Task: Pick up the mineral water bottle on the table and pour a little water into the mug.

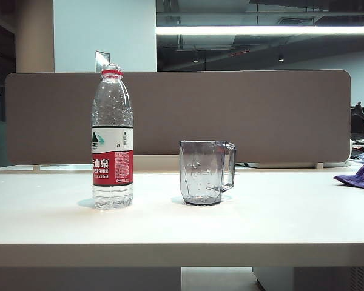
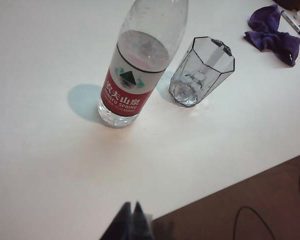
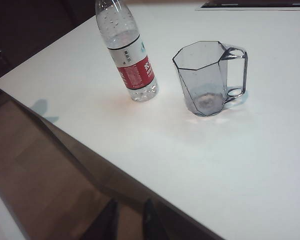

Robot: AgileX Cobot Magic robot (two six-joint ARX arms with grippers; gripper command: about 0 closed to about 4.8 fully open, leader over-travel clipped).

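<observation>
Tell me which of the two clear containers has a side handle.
The mug, right of the mineral water bottle; the bottle is taller, labelled, handleless.

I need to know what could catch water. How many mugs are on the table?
1. The mug stands upright on the table, right of the mineral water bottle in the exterior view, apart from it. No other shows.

A bright strip light ran across the dim ceiling in the exterior view, and the room behind was dark. The white table was evenly lit and near glare in the left wrist view. The bottle cast a soft bluish shadow there. The mug threw only a faint shadow. All pictures were slightly soft and grainy; the gripper tips at the wrist views' edges were dark and blurred.
</observation>
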